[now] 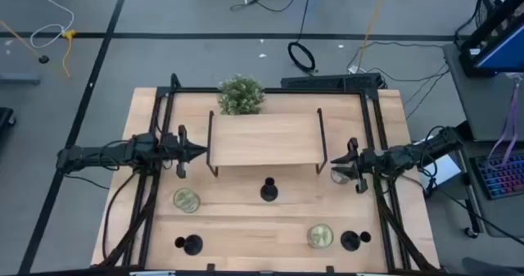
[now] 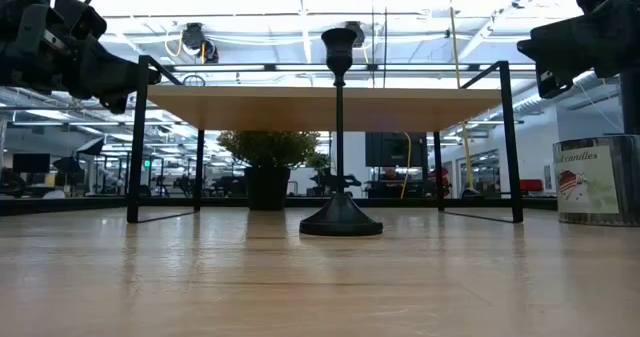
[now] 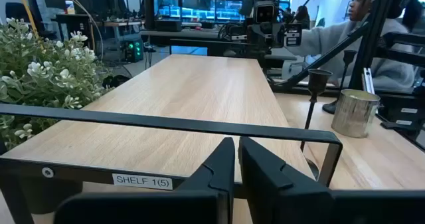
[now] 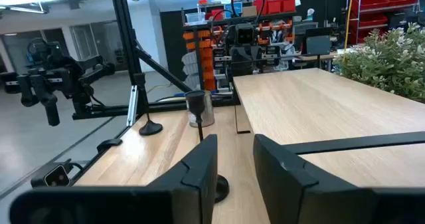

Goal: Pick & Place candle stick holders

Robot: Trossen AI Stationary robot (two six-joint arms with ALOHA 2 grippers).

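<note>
**Low view: table-level layout**

One candle stick holder (image 2: pixel 340 137) stands upright at centre on the wooden table (image 2: pixel 320 277), in front of the shelf (image 2: pixel 325 105). Its cup top rises above the shelf board. A potted plant (image 2: pixel 268 165) sits behind, under the shelf. A candle tin (image 2: pixel 597 180) stands at the right edge. Both arms hang in the upper corners.

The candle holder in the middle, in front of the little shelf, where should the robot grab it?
Probably by the thin stem of the middle candle holder, coming straight down from above. It stands upright on a wide round base, and the shelf is close behind, so fingers closing around the stem below its cup look safest.
</note>
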